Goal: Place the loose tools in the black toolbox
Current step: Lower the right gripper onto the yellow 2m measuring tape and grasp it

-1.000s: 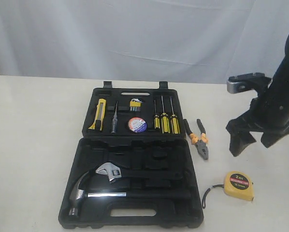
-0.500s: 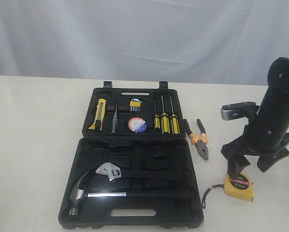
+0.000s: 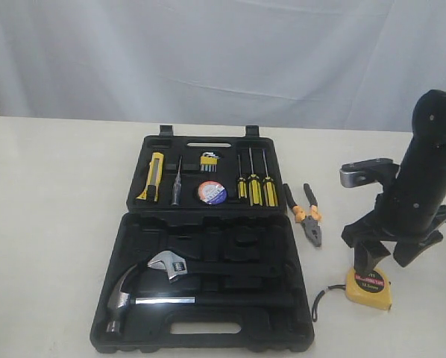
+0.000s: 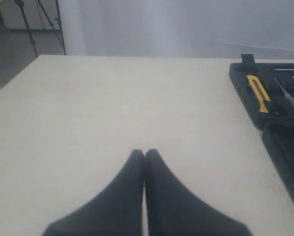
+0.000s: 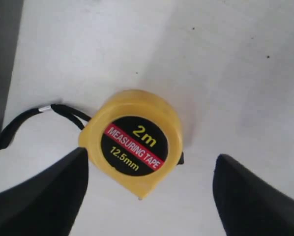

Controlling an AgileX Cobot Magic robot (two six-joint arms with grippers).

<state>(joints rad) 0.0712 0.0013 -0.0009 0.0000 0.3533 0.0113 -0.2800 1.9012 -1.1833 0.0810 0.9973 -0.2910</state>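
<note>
The black toolbox [image 3: 208,235] lies open, both halves flat on the table. The yellow-black utility knife [image 3: 153,177] and the black tape roll [image 3: 212,192] sit in recesses of its far half. The orange-handled pliers [image 3: 306,216] lie on the table just right of the box. Further right and nearer lies the yellow "2m" tape measure [image 3: 371,288]. My right gripper [image 3: 383,261] hangs open directly over the tape measure [image 5: 134,142]; its fingers are still above it, not around it. My left gripper [image 4: 144,152] is shut on nothing above bare table left of the toolbox [image 4: 241,73].
A steel claw hammer [image 3: 124,300] and an adjustable wrench [image 3: 171,262] lie in the near half. Three yellow-black screwdrivers [image 3: 253,186], hex keys [image 3: 209,160] and a slim tester [image 3: 176,186] fill the far half. The tape measure's black strap [image 5: 29,123] trails toward the box.
My right gripper has come down and toward the front, from beside the pliers to just above the tape measure. In the last half second it barely moved.
</note>
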